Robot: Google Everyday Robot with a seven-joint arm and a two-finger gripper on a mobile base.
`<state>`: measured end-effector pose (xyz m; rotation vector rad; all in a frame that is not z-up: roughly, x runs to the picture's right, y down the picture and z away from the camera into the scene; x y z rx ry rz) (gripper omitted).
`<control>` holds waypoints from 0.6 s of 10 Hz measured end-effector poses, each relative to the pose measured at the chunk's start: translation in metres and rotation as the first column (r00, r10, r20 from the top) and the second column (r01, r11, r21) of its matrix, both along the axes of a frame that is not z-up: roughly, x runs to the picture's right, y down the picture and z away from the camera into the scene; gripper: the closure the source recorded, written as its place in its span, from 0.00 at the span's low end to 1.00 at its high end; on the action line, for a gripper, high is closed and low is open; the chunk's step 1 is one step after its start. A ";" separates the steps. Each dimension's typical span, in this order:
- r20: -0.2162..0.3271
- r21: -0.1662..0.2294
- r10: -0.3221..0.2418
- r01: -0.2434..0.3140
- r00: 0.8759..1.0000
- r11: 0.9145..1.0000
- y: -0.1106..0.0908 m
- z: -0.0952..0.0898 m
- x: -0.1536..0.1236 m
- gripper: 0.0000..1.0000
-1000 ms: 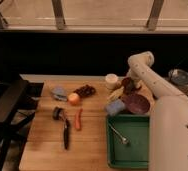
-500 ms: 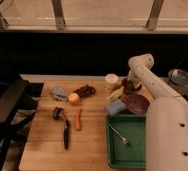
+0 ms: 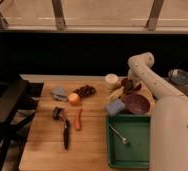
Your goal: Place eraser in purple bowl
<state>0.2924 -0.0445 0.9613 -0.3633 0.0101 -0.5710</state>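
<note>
The gripper (image 3: 129, 86) hangs just over the far rim of the purple bowl (image 3: 137, 104), near the table (image 3: 42, 145) right edge; whether it holds the eraser I cannot tell, so the placing looks close but unfinished

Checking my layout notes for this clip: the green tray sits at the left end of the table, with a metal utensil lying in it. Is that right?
No. The camera view shows the green tray at the table's right end; a metal utensil does lie in it. The gripper is just beyond, at the purple bowl's far rim.
</note>
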 end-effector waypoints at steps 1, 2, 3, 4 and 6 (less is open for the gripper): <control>-0.010 0.013 -0.005 0.005 1.000 1.000 -0.008 -0.010 0.000 1.00; -0.018 0.018 -0.006 0.007 1.000 1.000 -0.014 -0.022 0.001 1.00; -0.023 0.012 0.002 -0.002 1.000 1.000 -0.017 -0.036 0.003 1.00; -0.035 0.004 0.012 -0.012 0.999 1.000 -0.017 -0.050 0.007 1.00; -0.074 -0.019 0.030 -0.031 0.997 0.999 -0.008 -0.078 0.017 1.00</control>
